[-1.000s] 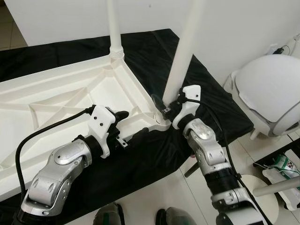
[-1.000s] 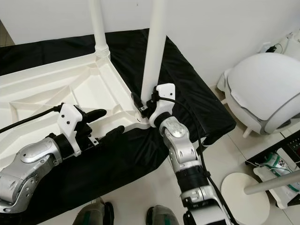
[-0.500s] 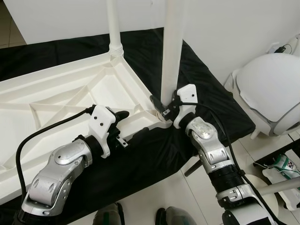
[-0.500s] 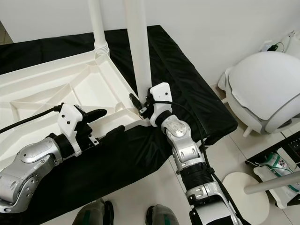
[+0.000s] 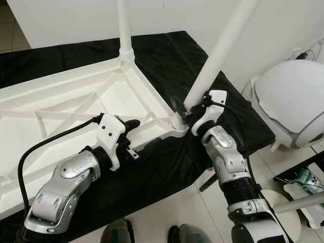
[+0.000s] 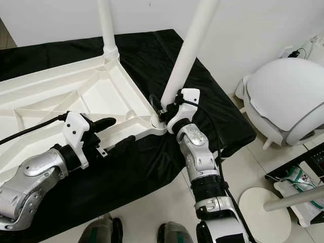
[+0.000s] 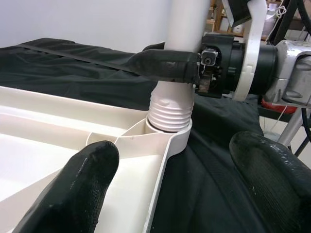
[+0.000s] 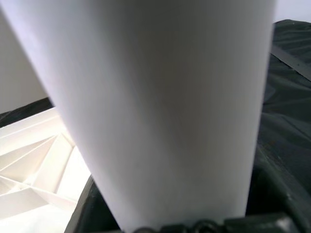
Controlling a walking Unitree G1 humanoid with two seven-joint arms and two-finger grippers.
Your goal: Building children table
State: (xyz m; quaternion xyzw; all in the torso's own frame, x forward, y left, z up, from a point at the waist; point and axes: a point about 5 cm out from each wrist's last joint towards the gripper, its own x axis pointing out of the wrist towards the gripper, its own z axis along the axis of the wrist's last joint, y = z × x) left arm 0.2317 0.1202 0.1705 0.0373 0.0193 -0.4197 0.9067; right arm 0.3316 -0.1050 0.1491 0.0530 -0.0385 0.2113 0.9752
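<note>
While the white children's tabletop [image 5: 76, 101] lies upside down on a black cloth [image 5: 167, 55] spread over the bench, the robot works at its near corner. The right pincer [image 6: 169, 107] is pinching the lower end of a long white leg [image 6: 190, 50], just above the leg's ribbed threaded end, which sits in the round corner socket [image 6: 158, 124]. That leg does not stand straight: it leans away to the robot's right as it rises out of the socket. In the left wrist view one black finger [image 7: 165, 63] wraps across the front of the leg [image 7: 187, 24] directly above the ribbed collar [image 7: 170, 114].

At the far corner a second white leg [image 5: 123, 25] stands upright in its own socket.

The left pincer [image 5: 144, 135] has its fingers spread wide, one over the ribbed underside of the tabletop and the other over the cloth, straddling the tabletop's near edge a little short of the corner socket. Whether either pad touches the rim I cannot tell.

Beyond the bench's right end, a large rounded white object [image 5: 291, 101] sits on the tiled floor [image 5: 202, 212], and a round white base with a pole [image 6: 266, 210] stands nearer the robot.
</note>
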